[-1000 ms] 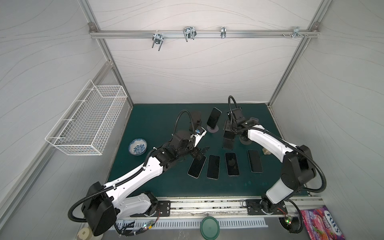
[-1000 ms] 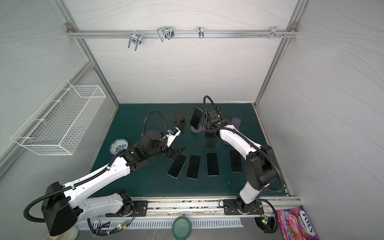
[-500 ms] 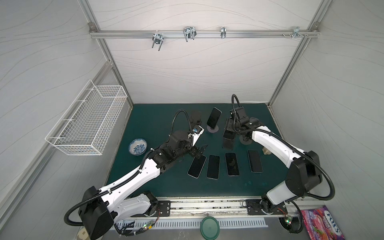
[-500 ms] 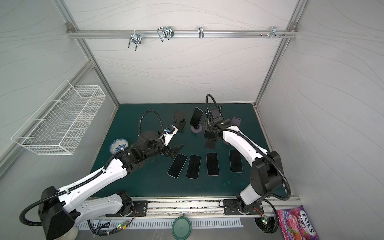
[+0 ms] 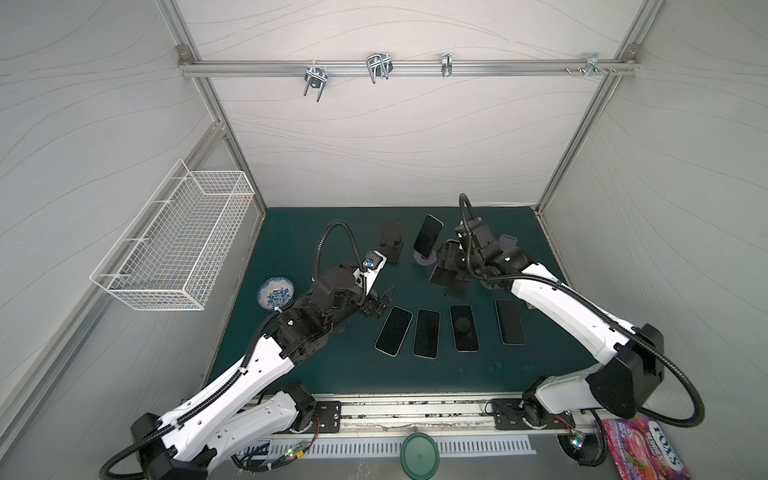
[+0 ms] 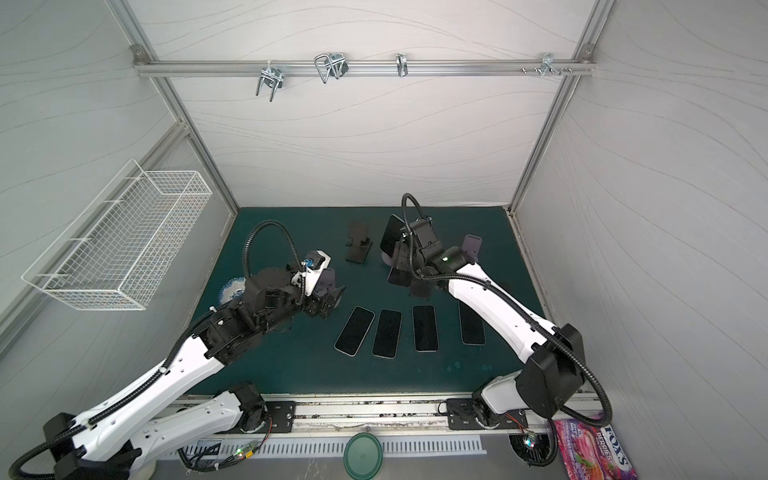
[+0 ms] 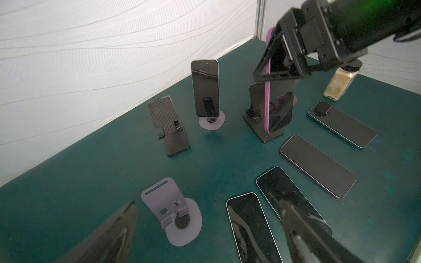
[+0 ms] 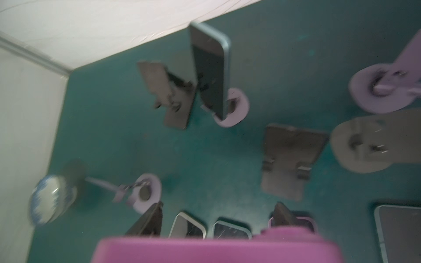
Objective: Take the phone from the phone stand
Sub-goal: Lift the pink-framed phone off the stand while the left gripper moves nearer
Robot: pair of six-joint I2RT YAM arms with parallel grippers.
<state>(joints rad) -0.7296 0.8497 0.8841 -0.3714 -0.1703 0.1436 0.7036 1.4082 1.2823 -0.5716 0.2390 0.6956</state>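
Green-matted bench (image 5: 353, 374): right arm (image 5: 561, 307) has swung outward; right fingers (image 8: 150, 222) clamp the purple-cased phone (image 7: 279, 113), held off the black folding stand (image 7: 256, 100), far centre-right. Left fingers (image 7: 109, 234) apart. Removal judged effected.

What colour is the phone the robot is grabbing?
The phone has a pinkish-purple edge; the left wrist view shows it best.

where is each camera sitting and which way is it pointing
Top views: high over the front rail, looking down at the green mat; left arm and right arm show nearly whole.
Left wrist: low over the mat, facing the back wall and the right gripper, shut on the purple phone; own open jaws show.
Right wrist: above that phone, looking down, blurred; own jaws show.
Shared: all views show the standing phone.
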